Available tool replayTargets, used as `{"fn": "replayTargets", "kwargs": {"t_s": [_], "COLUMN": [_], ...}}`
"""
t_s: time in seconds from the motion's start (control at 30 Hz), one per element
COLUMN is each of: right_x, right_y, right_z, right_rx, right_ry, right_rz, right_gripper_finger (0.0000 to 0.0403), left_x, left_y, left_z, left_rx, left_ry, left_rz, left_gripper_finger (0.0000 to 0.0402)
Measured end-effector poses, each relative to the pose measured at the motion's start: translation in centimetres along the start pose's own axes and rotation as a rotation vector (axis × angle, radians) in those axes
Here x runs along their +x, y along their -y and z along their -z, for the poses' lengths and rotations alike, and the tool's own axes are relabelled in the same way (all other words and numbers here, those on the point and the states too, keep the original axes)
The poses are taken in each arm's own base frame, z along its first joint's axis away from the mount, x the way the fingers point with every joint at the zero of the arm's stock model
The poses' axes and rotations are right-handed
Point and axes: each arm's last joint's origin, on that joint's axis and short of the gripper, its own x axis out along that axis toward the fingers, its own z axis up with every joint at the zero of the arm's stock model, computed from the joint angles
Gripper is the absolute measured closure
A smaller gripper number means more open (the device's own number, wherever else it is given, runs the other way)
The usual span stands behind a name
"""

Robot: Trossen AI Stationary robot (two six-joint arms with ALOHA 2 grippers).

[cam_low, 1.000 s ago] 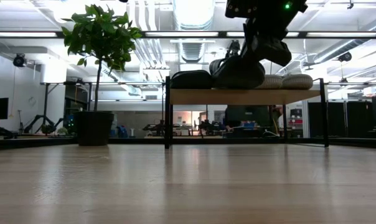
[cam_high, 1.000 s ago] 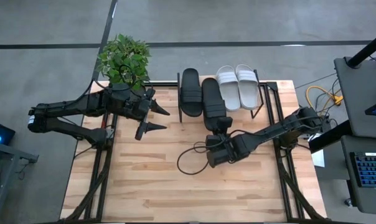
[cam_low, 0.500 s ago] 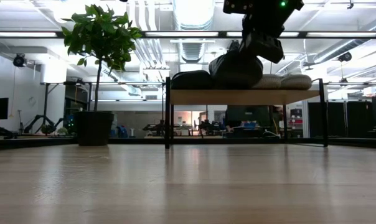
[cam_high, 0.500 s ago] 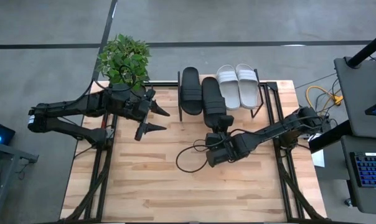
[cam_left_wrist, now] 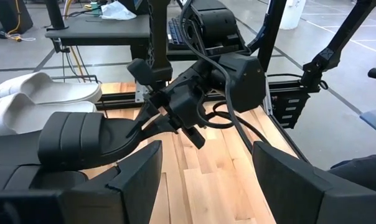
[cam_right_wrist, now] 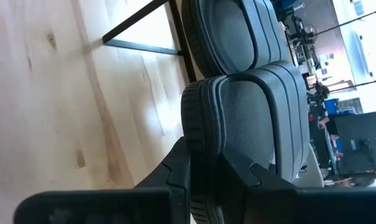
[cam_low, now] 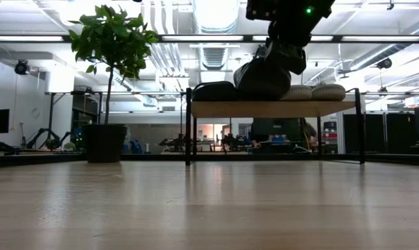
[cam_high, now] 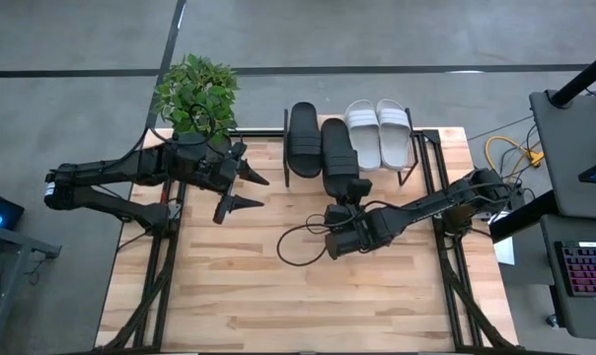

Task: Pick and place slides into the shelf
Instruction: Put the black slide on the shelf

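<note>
Slides: four on/at the shelf [cam_high: 413,158] at 12 o'clock of the table [cam_high: 229,296], seen from above. L to R: black slide [cam_high: 301,140] lying flat on the plank, second black slide [cam_high: 338,158] just beside it w/ toe end overhanging the shelf's near edge, then white pair [cam_high: 379,133] side by side at approx 1 o'clock. Right gripper [cam_high: 344,200] clenched on toe rim of second black slide; right wrist view shows both fingers [cam_right_wrist: 178,174] pinching that edge, w/ the first black slide's sole just beyond. Low view: held slide [cam_low: 263,78] sits tilted, higher than its neighbour [cam_low: 214,90]; white pair [cam_low: 313,92] rests flat on the plank. Left gripper [cam_high: 247,190] at approx 10 o'clock, near potted plant [cam_high: 194,94], fingers spread wide, holding nothing, well apart from shelf. Left wrist view looks across at right arm [cam_left_wrist: 231,74] and the gripped slide [cam_left_wrist: 82,140].
</note>
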Motion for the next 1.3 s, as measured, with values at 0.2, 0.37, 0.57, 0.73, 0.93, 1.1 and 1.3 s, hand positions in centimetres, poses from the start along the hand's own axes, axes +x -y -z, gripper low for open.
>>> {"fn": "replayTargets", "kwargs": {"t_s": [0.2,0.37,0.57,0.73,0.93,1.1,1.3], "right_x": [-0.01,0.0,0.0,-0.03,-0.2,-0.38,-0.66], "right_y": [-0.02,-0.05,-0.35,-0.31,-0.16,0.08,0.38], "right_z": [0.01,0.06,0.2,0.21,0.06,-0.09,-0.17], "right_rx": [0.002,0.036,0.064,0.069,0.073,0.078,0.068], "right_ry": [-0.003,-0.007,-0.046,-0.043,-0.044,-0.046,-0.057], "right_rz": [-0.012,-0.019,-0.14,-0.131,-0.15,-0.15,-0.157], "right_gripper_finger": [0.0346,0.0311,0.0301,0.0299,0.0275,0.0243,0.0211], "left_x": [0.0,0.0,0.0,0.0,0.01,0.02,0.02], "left_y": [0.01,0.01,0.01,0.01,0.06,0.09,0.1], "left_z": [0.0,0.0,0.0,0.0,0.0,0.0,0.0], "left_rx": [-0.001,-0.001,-0.001,-0.001,-0.001,-0.001,-0.001], "left_ry": [0.0,0.0,0.0,0.0,0.0,-0.001,-0.001], "left_rz": [0.0,0.0,0.0,0.0,0.003,0.005,0.005], "left_gripper_finger": [0.0167,0.0167,0.0167,0.0167,0.0167,0.0167,0.0167]}}
